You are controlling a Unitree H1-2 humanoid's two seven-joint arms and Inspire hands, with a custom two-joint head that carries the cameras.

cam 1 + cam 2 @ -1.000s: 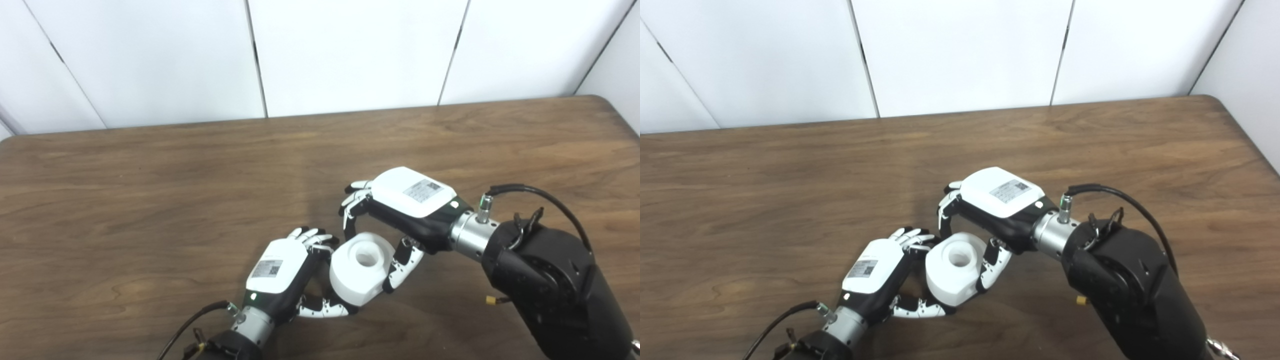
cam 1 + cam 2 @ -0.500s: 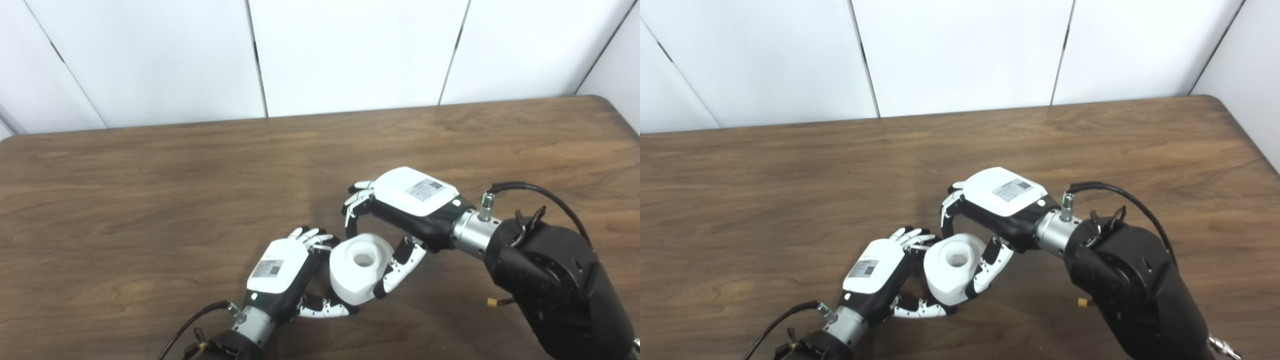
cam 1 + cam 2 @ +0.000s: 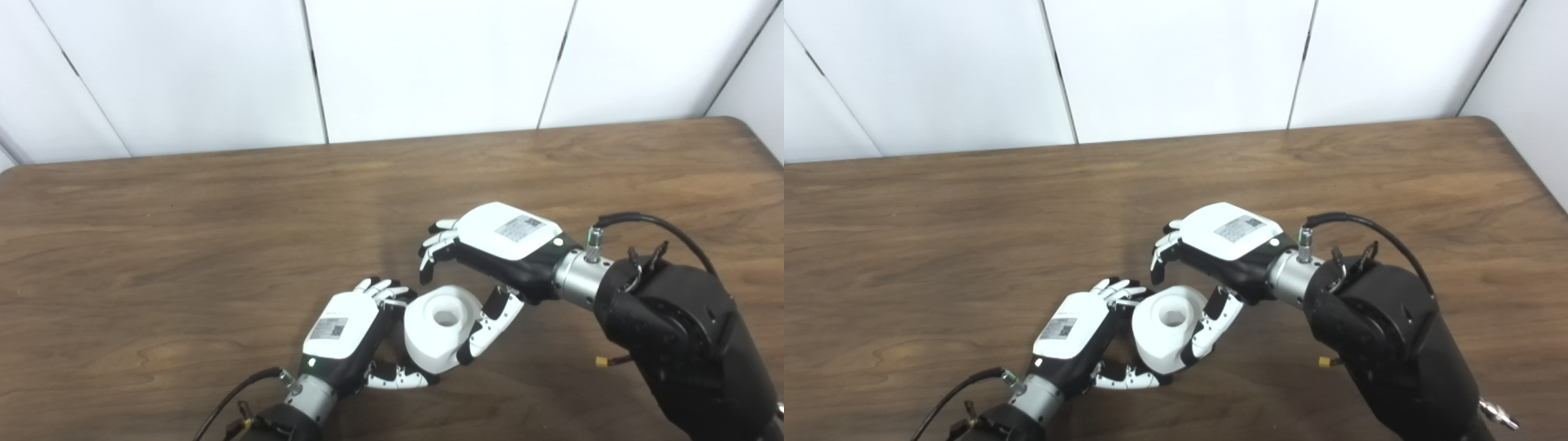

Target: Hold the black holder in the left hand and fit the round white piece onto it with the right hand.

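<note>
The round white piece [image 3: 438,331], with a hole in its top, sits tilted against my left hand [image 3: 345,334] near the table's front. My left hand is closed around its left and lower side, with the thumb under it. The black holder is almost entirely hidden beneath the white piece and my fingers; only a dark sliver shows at the fingertips [image 3: 399,301]. My right hand [image 3: 497,246] hovers just right of and above the piece. Its fingers are spread and lifted off the piece. Its thumb [image 3: 484,327] lies along the piece's right side.
The brown wooden table [image 3: 184,245] runs back to a white panelled wall [image 3: 429,61]. Its rounded far right corner [image 3: 750,131] is in view. My bulky black right forearm [image 3: 680,343] fills the lower right.
My right hand's fingers have lifted up and away from the white piece's top edge, and the hand has opened wider. The white piece and my left hand have stayed in place.
</note>
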